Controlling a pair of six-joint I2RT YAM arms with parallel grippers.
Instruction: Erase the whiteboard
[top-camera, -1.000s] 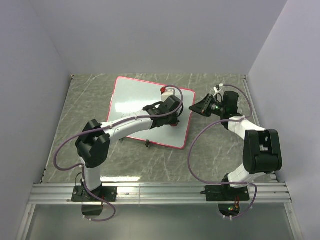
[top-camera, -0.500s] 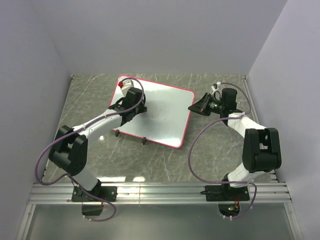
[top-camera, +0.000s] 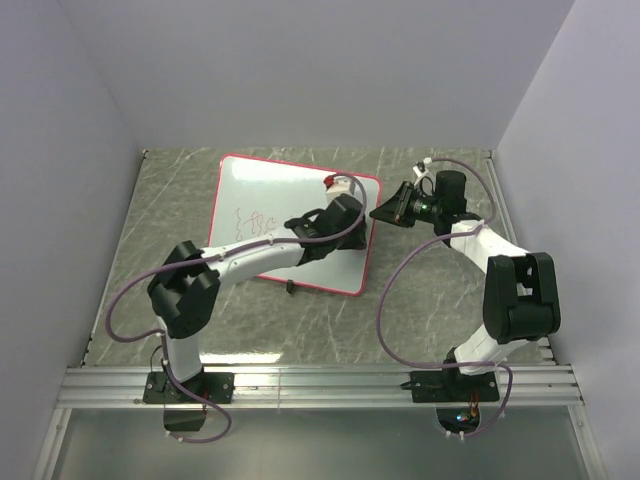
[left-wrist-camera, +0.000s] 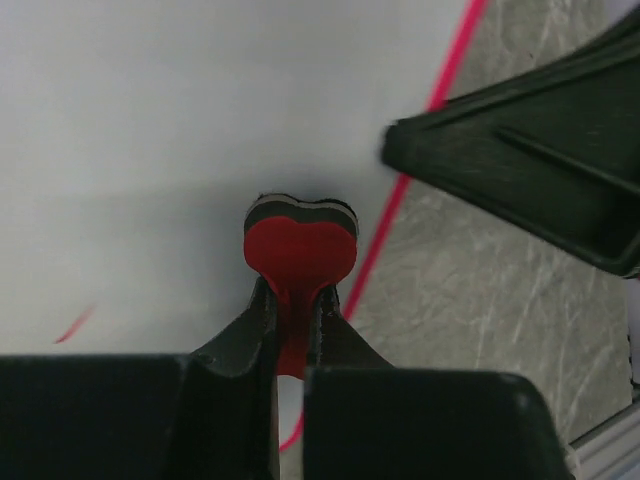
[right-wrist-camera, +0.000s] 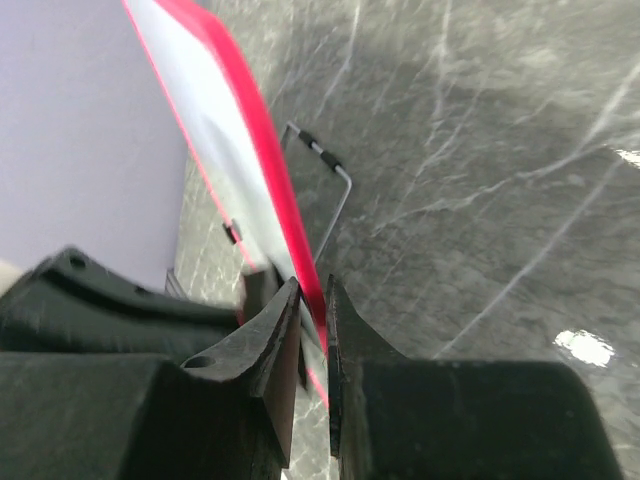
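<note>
Both pincers are closed on something in my feeds. My left pincer (left-wrist-camera: 295, 300) is pinched narrow on the stem of a small red eraser (left-wrist-camera: 300, 245), heart-shaped with a dark pad layer at its far end. That pad rests against the white face of the whiteboard (left-wrist-camera: 150, 120), close to the red frame on its right side. My right pincer (right-wrist-camera: 312, 290) has its jaws drawn almost together on that same red frame, gripping the board's right edge. In the top view the whiteboard sits on the desk (top-camera: 430, 290) toward the far middle, slightly skewed, with red scribbles (top-camera: 250, 222) on its left half and small black feet (top-camera: 290, 287) at its near edge. The two pincers are near each other but apart, one on either side of the frame.
</note>
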